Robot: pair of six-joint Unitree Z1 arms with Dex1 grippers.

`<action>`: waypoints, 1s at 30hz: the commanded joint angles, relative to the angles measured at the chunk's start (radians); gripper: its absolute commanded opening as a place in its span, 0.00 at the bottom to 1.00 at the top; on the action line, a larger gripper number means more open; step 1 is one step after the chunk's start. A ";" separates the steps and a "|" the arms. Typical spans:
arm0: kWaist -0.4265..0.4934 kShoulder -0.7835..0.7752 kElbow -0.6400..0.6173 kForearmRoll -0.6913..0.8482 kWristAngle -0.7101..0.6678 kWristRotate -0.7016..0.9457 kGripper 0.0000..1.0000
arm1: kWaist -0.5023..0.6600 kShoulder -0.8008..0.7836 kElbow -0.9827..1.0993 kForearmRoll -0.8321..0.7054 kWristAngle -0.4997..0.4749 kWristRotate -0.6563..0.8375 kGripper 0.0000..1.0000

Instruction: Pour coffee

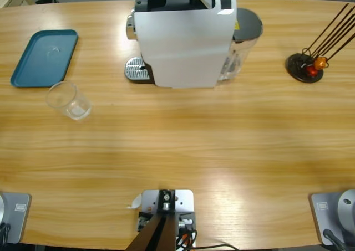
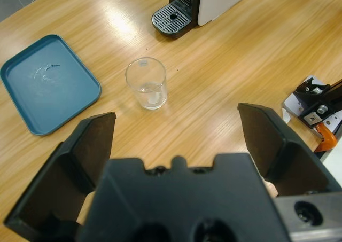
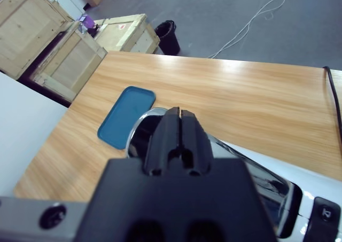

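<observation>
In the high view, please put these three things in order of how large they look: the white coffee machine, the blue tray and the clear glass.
Largest to smallest, as they look in the high view:
1. white coffee machine
2. blue tray
3. clear glass

The machine stands taller, nearer the camera, which may add to its apparent size, but the order is clear.

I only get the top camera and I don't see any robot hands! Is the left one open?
Observer: Yes. The left gripper is wide open and empty, pointing toward the glass.
Operator: What about the right one?
Observer: The right gripper is shut on nothing, close over the coffee machine.
Operator: What's past the table?
Observer: Wooden crates and a black bin on the floor.
</observation>
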 commanded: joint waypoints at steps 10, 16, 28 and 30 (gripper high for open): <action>-0.009 -0.009 0.031 0.002 -0.005 0.005 0.99 | 0.077 0.219 0.115 -0.025 0.032 -0.037 0.00; -0.009 -0.009 0.030 0.002 -0.005 0.006 0.99 | 0.080 0.258 0.136 -0.043 0.031 -0.045 0.00; -0.009 0.002 0.030 0.000 -0.011 0.007 0.99 | 0.080 0.358 0.146 -0.020 0.031 -0.051 0.00; -0.009 0.002 0.030 0.000 -0.011 0.007 0.99 | 0.080 0.360 0.169 -0.016 0.026 -0.043 0.00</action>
